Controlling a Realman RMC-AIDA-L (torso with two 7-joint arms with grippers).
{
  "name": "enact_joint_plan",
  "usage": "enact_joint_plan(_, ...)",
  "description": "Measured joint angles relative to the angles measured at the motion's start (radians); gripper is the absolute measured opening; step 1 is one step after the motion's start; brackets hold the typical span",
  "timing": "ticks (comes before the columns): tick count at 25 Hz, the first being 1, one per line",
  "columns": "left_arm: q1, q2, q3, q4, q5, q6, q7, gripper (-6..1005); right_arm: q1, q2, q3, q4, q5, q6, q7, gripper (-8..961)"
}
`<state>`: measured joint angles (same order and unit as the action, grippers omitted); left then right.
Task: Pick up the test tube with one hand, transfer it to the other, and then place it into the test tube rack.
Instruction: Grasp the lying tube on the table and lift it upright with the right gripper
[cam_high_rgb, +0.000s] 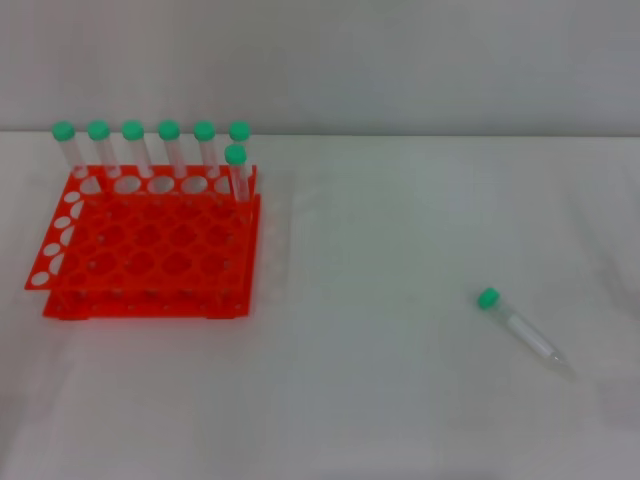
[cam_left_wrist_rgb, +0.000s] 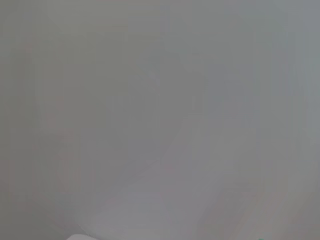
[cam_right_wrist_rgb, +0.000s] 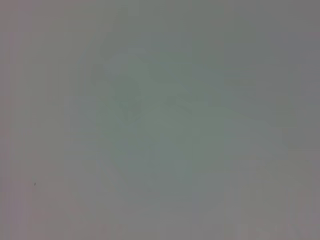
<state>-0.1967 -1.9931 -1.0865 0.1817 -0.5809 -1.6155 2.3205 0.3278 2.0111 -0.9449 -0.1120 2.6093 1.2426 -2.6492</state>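
Altogether seven racked tubes (cam_high_rgb: 168, 145), one loose test tube (cam_high_rgb: 520, 327).

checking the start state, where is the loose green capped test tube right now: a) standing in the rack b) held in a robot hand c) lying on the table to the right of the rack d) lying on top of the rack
c: the test tube lies flat on the white table, well apart from the orange test tube rack, with no hand in view.

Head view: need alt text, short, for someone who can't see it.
A loose green-capped tube lies on its side on the white table, to the robot's right, cap toward the rack. An orange-red rack stands far left holding seven upright green-capped tubes along its back. Neither arm is in view.
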Motion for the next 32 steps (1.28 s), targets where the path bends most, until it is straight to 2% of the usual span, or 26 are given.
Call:
enact_joint_plan(11,-0.010,-0.011,0.002,0.005,0.001,0.006,-0.002,884,-0.001,0.000,-0.016,0.001,0.000,0.015,0.003,857)
enact_joint_plan(15,-0.011,-0.015,0.002,-0.001,-0.001,0.015,-0.003,883,-0.002,-0.003,-0.100,-0.051,-0.005,0.079,0.084,858)
enact_joint_plan(18,-0.013,-0.020,0.002,-0.003,-0.006,0.017,-0.004,883,-0.003,-0.024,-0.192,-0.164,-0.064,0.049,0.157,858)
enact_joint_plan(21,-0.017,-0.028,0.001,-0.003,-0.008,0.017,-0.004,883,-0.004,-0.062,-0.238,-0.354,-0.256,-0.102,0.368,857)
enact_joint_plan(24,-0.022,-0.034,0.000,-0.004,-0.008,0.017,-0.002,883,-0.002,-0.084,-0.238,-0.542,-0.487,-0.233,0.642,857)
enact_joint_plan(27,-0.026,-0.040,-0.003,-0.005,-0.008,0.017,0.001,883,0.001,-0.088,-0.235,-0.734,-0.725,-0.299,0.893,858)
enact_joint_plan(32,-0.031,-0.044,-0.005,-0.005,-0.008,0.025,0.002,883,-0.003,-0.070,-0.235,-1.062,-1.107,-0.297,1.267,857)
